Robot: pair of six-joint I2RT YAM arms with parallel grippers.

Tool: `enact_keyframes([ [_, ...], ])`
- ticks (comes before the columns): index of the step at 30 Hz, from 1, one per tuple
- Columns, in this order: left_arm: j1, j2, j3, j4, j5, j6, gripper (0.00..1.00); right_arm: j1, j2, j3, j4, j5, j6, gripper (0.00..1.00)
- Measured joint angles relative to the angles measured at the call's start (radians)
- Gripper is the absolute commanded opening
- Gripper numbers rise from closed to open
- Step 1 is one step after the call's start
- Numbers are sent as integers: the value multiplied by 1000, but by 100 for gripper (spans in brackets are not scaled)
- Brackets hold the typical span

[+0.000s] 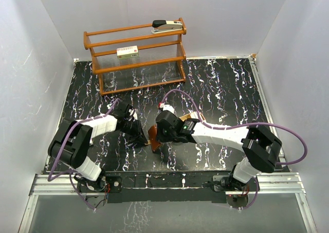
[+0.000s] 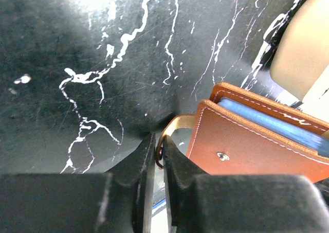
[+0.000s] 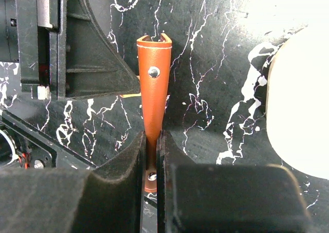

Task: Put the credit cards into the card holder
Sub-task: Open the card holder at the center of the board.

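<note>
Right wrist: hand (image 3: 150, 140) pinches card holder (image 3: 154, 89) (probably leather)

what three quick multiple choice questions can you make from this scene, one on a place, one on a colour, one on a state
1. Where is the stapler?
A) on top of the wooden rack
B) in a drawer
C) on a chair

2. What colour is the credit card tucked in the card holder?
A) red
B) blue
C) green

3. What are the right fingers doing?
A) open, holding nothing
B) shut on the card holder
C) shut on the stapler

Answers:
1 A, the top view shows it lying on the rack's upper rail.
2 B, the left wrist view shows a blue edge between the brown leather flaps.
3 B, the right wrist view shows them pinching the holder's lower end.
</note>
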Motion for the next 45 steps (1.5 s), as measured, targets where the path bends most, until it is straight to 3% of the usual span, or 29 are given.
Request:
enact_keyframes([
  [2,0,-8,0,-11,-13,3,0,0,0,0,5,0,0,2],
  [11,0,-101,0,-90,-60,19,0,2,0,-19,-7,56,-5,39],
  [17,0,-171,0,-116,-44,23,0,2,0,13,-91,103,-35,46],
  [27,0,-244,47,-109,34,-15,0,2,4,50,-64,39,-79,58],
  [33,0,-258,91,-112,48,-16,0,2,5,54,-43,13,-93,56],
  [39,0,-258,92,-130,49,-16,0,2,5,54,-43,32,-105,31],
  [45,0,-260,92,-145,44,-11,0,2,10,54,-42,84,-124,33],
])
